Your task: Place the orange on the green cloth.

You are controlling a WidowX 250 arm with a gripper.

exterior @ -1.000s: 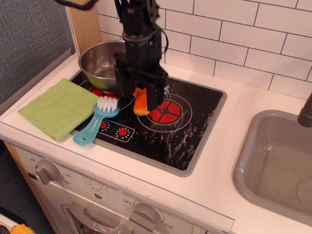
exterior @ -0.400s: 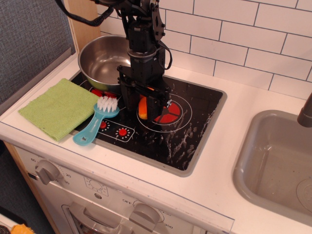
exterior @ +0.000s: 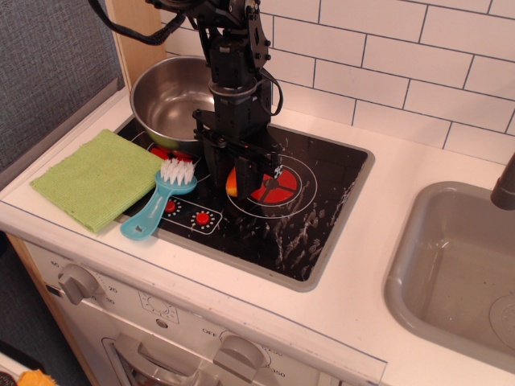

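The black gripper (exterior: 240, 170) stood low over the black stovetop (exterior: 314, 217), pointing straight down, its two fingers set on either side of the orange (exterior: 235, 182). The jaws were clenched on the orange, which showed as a narrow yellow-orange strip between the dark fingers. Whether the orange rested on the glass or hung just above it could not be told. It sat at the nine o'clock edge of the red burner mark (exterior: 272, 186) ringed in white.

From the orange, the brush (exterior: 158, 200) lay at about nine o'clock, its white bristles near the gripper and its blue handle running off toward seven o'clock, over the stovetop's front left corner. Further out at nine o'clock lay the green cloth (exterior: 95, 178), flat on the white counter (exterior: 418, 241), its near edge just beside the brush handle and well apart from the orange. The steel bowl (exterior: 165, 98) stood at eleven o'clock, behind the arm. The grey sink (exterior: 418, 265) was at three o'clock, far across the counter. White tiles (exterior: 386, 56) covered the wall at twelve o'clock.
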